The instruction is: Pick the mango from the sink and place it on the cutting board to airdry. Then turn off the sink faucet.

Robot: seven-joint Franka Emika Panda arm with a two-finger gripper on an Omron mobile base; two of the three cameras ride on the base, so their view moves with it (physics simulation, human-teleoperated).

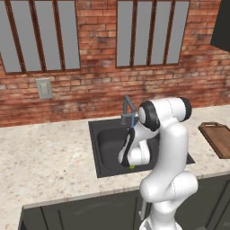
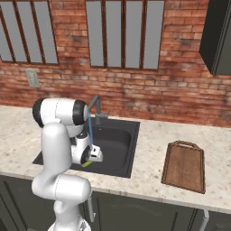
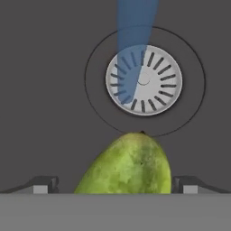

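I see my gripper (image 3: 115, 185) low in the dark sink (image 1: 102, 134), fingers spread wide either side of the green mango (image 3: 128, 164). Blue water falls from the faucet (image 1: 127, 109) onto the silver drain (image 3: 155, 81).

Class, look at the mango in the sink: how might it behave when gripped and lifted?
The mango looks smooth and rounded, so it could roll or slip between the pincer fingers. Water runs from the faucet nearby, so it is probably wet and slicker. It looks firm, not floppy.

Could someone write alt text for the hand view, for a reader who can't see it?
A yellow-green mango lies between the tool's fingertips on the dark sink floor. Beyond it, blue water pours onto the round silver drain.
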